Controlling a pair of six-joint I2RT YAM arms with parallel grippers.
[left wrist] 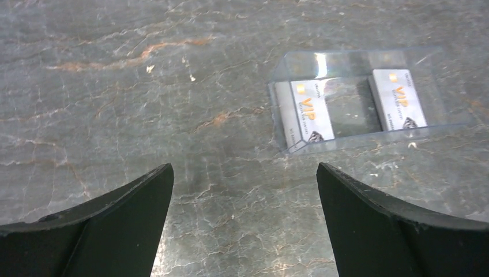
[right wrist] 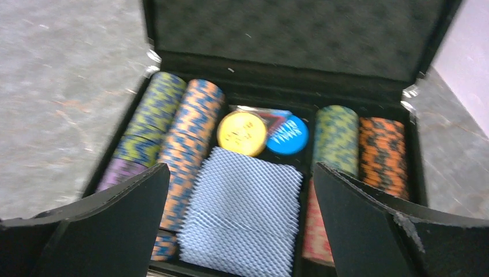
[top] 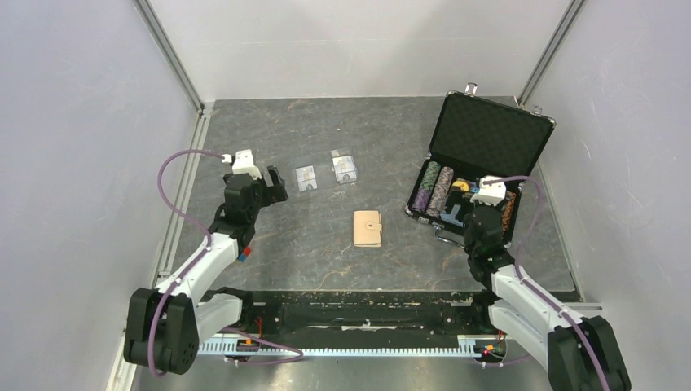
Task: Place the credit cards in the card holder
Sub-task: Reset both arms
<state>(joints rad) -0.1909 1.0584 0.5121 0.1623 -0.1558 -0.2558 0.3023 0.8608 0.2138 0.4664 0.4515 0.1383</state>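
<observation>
Two pale credit cards (top: 305,177) (top: 345,168) lie side by side on the dark stone table, each in clear plastic. The left wrist view shows them as two cards with gold VIP print (left wrist: 311,109) (left wrist: 398,98) under a clear cover, ahead and to the right of my fingers. My left gripper (top: 277,186) (left wrist: 245,167) is open just left of the nearer card, with bare table between its fingers. The tan card holder (top: 367,229) lies folded shut in the middle of the table. My right gripper (top: 471,208) (right wrist: 241,167) is open and empty, over the front of the poker chip case.
An open black case (top: 492,134) stands at the right, holding rows of poker chips (right wrist: 184,124) and a blue patterned cloth (right wrist: 242,213). A small red and blue block (top: 244,254) lies by the left arm. Grey walls close in both sides and the back.
</observation>
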